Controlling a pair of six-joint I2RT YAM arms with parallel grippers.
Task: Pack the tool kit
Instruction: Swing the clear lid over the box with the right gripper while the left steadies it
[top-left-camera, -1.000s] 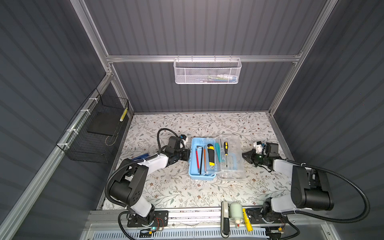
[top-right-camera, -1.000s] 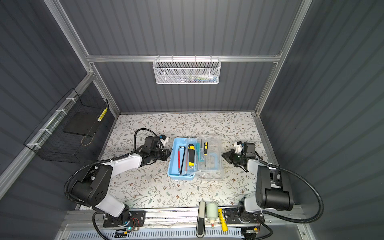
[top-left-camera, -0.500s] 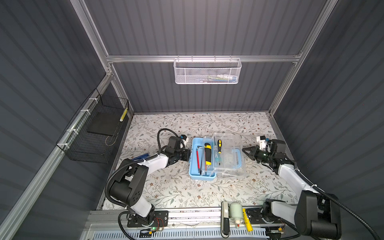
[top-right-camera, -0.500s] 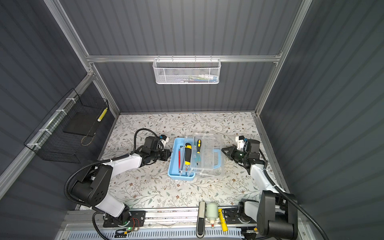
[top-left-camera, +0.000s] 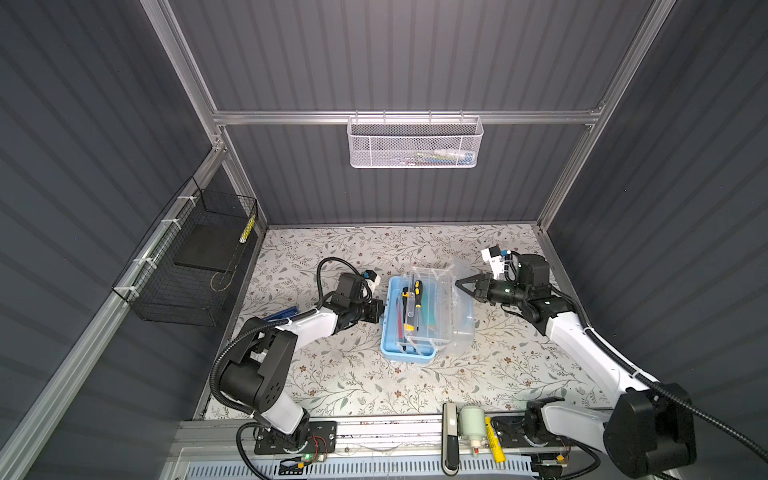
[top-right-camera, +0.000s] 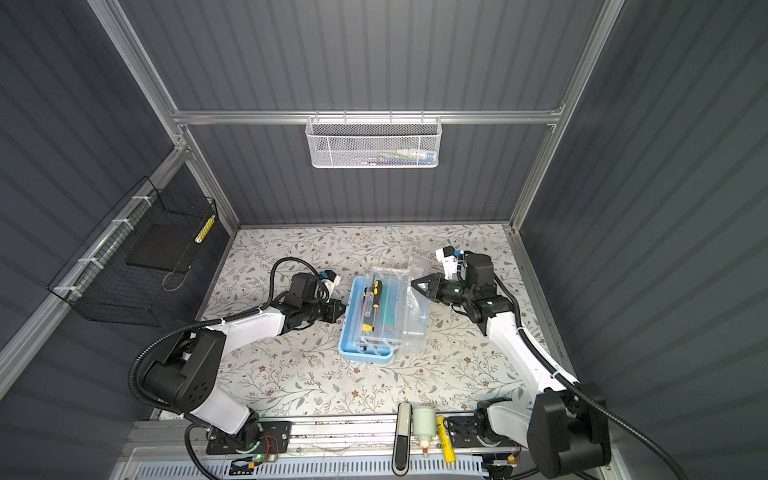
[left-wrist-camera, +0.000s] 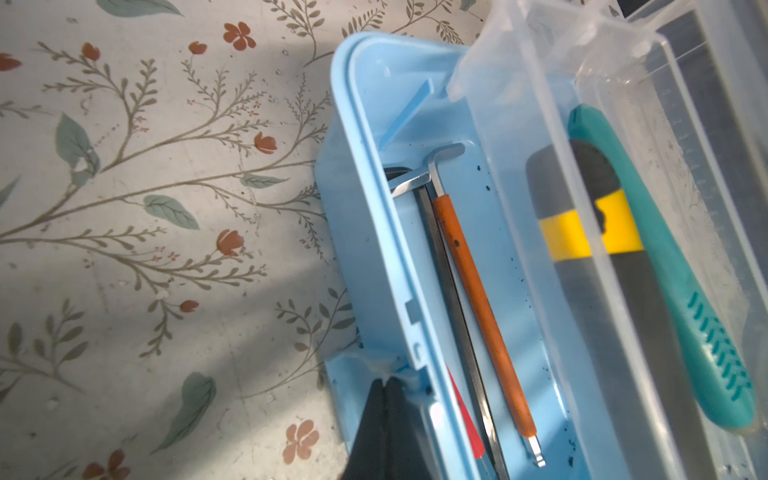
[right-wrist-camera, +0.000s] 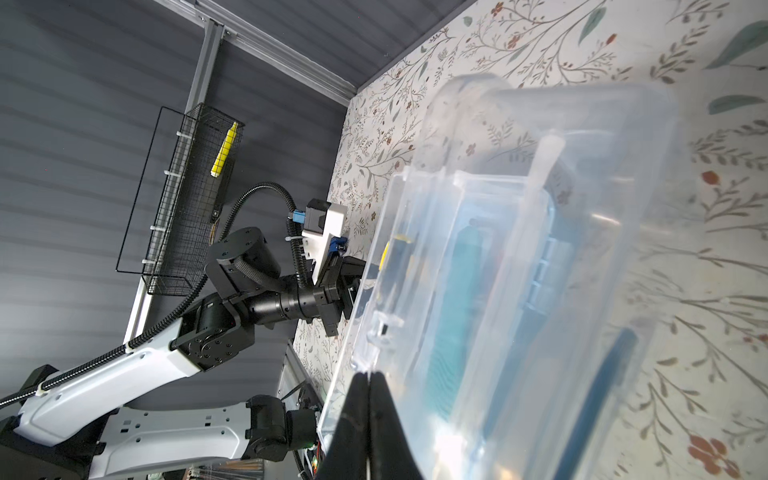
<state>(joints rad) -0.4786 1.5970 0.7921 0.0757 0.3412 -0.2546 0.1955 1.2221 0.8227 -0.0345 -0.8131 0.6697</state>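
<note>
The tool kit (top-left-camera: 390, 332) (top-right-camera: 351, 332) is a light-blue case on the flowered table, with its see-through lid (top-left-camera: 451, 299) (top-right-camera: 411, 307) standing half raised over it. Inside lie an orange-handled pick (left-wrist-camera: 478, 299), a black and yellow screwdriver (left-wrist-camera: 590, 232) and a teal-handled tool (left-wrist-camera: 665, 257). My left gripper (top-left-camera: 381, 311) (left-wrist-camera: 386, 380) is shut, its tips against the case's left outer wall. My right gripper (top-left-camera: 458, 282) (right-wrist-camera: 369, 374) is shut too, its tips touching the lid's raised edge from the right.
A white mesh basket (top-left-camera: 415, 143) hangs on the back wall. A black wire basket (top-left-camera: 195, 266) with a yellow item (top-left-camera: 248, 229) hangs on the left wall. A blue object (top-left-camera: 282, 313) lies by the left arm. A pale cylinder (top-left-camera: 471, 424) and a yellow tool (top-left-camera: 494, 440) sit on the front rail.
The lid lay flat open to the right; it now stands half raised, swung leftward over the case. My right gripper has risen and moved left with it. The left arm stayed put.
</note>
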